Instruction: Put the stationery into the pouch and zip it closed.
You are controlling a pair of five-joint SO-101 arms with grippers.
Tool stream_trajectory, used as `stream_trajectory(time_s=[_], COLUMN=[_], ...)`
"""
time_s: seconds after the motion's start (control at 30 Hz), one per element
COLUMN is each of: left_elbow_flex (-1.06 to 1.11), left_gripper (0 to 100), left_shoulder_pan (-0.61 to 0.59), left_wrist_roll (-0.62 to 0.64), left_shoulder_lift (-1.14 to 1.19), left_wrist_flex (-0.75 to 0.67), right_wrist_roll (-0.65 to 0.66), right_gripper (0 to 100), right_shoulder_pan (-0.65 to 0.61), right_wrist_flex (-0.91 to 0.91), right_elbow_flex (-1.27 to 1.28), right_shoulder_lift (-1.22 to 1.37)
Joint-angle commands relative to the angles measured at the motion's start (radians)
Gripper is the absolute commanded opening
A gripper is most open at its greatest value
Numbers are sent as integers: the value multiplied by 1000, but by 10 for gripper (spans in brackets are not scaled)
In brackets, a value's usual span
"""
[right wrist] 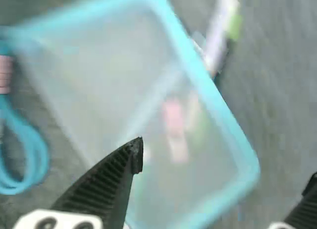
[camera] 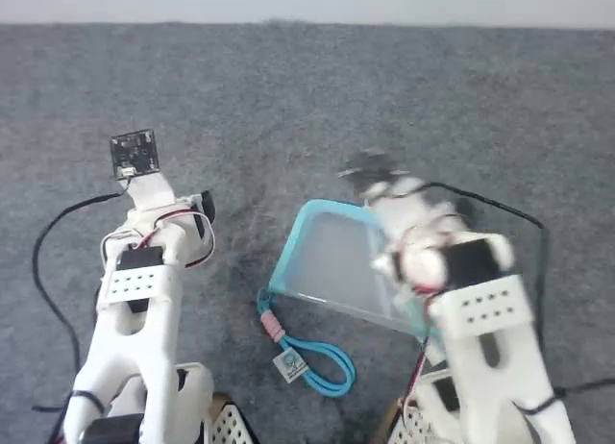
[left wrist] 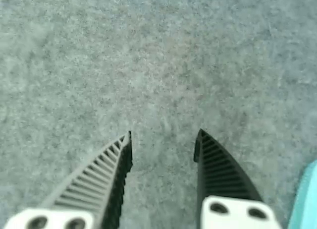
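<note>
Your left gripper (left wrist: 163,140) sits over bare carpet (left wrist: 148,55) with its jaws apart and empty, just beside the pouch's teal edge. I'd guess it's placed to brace the pouch or take the zip. Your right gripper (right wrist: 225,159) hangs over the pouch (right wrist: 148,105), spread wide and holding nothing, so it looks lined up for a pick. At least 2 pen-like items lie outside at the rim. Pink and green shapes (right wrist: 174,127) show through the clear wall, and I can't tell whether they're inside or underneath. I can't make out the zip. The strap loop (camera: 322,362) trails toward the arm bases. The right gripper's 2nd finger is cut off at the frame edge.
</note>
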Motion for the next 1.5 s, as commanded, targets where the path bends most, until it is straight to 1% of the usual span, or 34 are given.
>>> stream_trajectory(time_s=[0.0,0.07,0.27,0.37,0.43,0.53,0.57,0.67,0.73,0.8,0.9,0.97,1.1,1.17,1.4,1.47], left_elbow_flex=[-8,-10,-7,-7,-7,-7,-7,-7,-7,-7,-7,-5,-5,-5,-5,-5], left_gripper=[196,196,196,196,196,196,196,196,196,196,196,196,196,196,196,196], left_shoulder_pan=[-3,-3,-3,-3,-3,-3,-3,-5,-5,-5,-5,-5,-5,-5,-3,-3], left_wrist_roll=[-8,-8,-8,-8,-8,-8,-8,-8,-8,-8,-8,-8,-8,-8,-8,-8], left_shoulder_lift=[-41,-41,-41,-41,-41,-41,-41,-41,-41,-41,-41,-41,-41,-41,-41,-41], left_wrist_flex=[-37,-37,-37,-37,-35,-34,-34,-32,-32,-32,-32,-32,-32,-32,-32,-32], right_wrist_roll=[51,72,66,-34,-83,-117,-117,-87,-78,-81,-86,-109,-146,-155,-161,-169], right_gripper=[403,380,341,340,340,336,318,210,156,155,208,232,235,235,235,234], right_shoulder_pan=[242,323,476,556,576,542,529,519,493,440,335,288,231,206,70,58], right_wrist_flex=[18,12,39,-30,-62,-62,-61,-85,-111,-136,-143,-140,-134,-97,151,251], right_elbow_flex=[49,95,130,132,137,149,155,170,167,158,98,12,-255,-413,-1109,-1315], right_shoulder_lift=[-36,-31,8,18,19,21,24,73,128,193,315,397,547,631,1044,1145])
